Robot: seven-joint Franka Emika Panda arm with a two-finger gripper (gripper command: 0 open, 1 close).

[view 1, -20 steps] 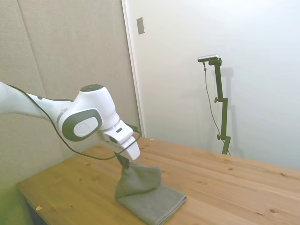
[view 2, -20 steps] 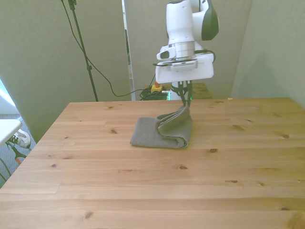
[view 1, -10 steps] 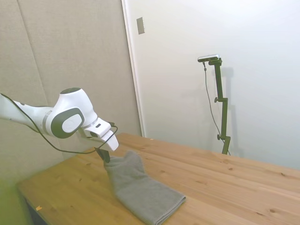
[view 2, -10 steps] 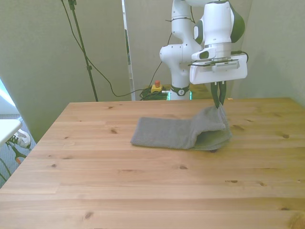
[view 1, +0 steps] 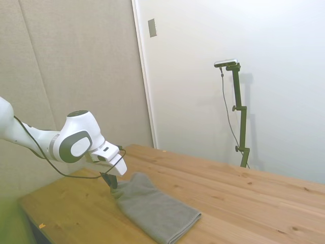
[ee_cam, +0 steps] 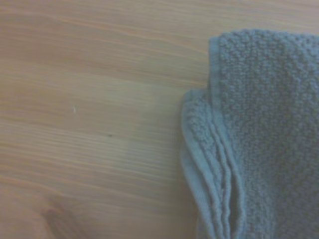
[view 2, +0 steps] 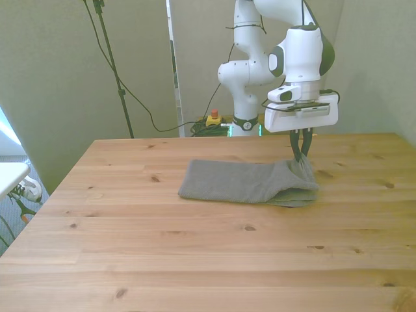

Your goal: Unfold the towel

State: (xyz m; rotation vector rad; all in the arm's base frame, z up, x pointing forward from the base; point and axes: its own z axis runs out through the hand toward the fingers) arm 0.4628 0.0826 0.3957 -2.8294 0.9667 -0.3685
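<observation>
The grey towel (view 2: 240,182) lies stretched out flat across the middle of the wooden table (view 2: 195,260). Its end on the front view's right is slightly raised. My gripper (view 2: 302,160) stands just above the table at that end, fingers pointing down and shut on the towel's edge. In the side view the towel (view 1: 155,211) runs from the gripper (view 1: 112,186) toward the near edge of the table. The wrist view shows the towel's (ee_cam: 264,139) layered rounded edge lying on bare wood.
A yellow box with a red button (view 2: 213,119) and cables (view 2: 140,104) sit behind the table's far edge beside the robot base (view 2: 244,120). Bare tabletop (view 1: 244,203) surrounds the towel on all sides.
The gripper carried the towel's top layer from over the folded stack across to the front view's right, opening it out, then lowered toward the table so that end now lies nearly flat.
</observation>
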